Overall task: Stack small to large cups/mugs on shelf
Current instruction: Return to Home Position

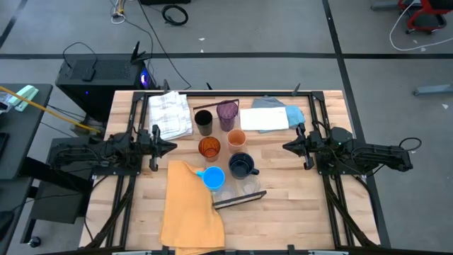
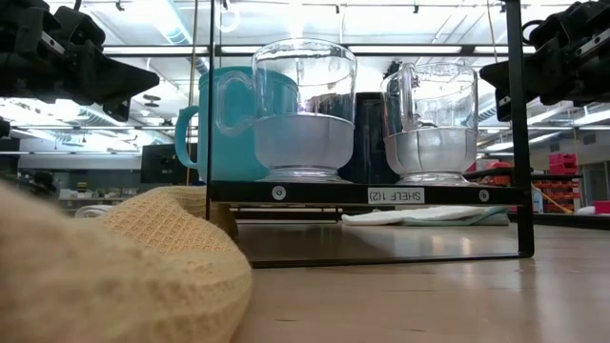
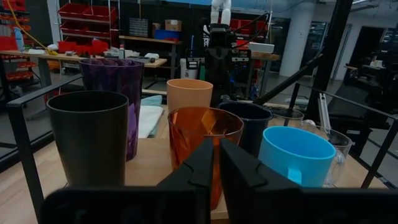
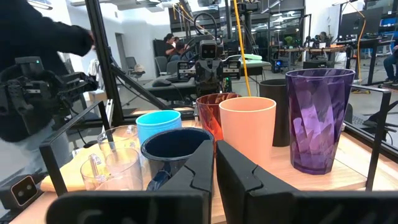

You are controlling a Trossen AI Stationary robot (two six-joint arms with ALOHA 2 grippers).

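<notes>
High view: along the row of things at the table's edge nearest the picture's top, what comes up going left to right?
Checked white cloth → black cup → purple tumbler → pale folded cloth.

Both arms sit folded, left gripper (image 1: 168,147) and right gripper (image 1: 287,146) facing each other, fingers pressed together.

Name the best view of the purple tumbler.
Right wrist view: the purple tumbler stands whole and near. Left wrist view: the black cup covers part. High view: small, from above. Low view: not visible.
</notes>
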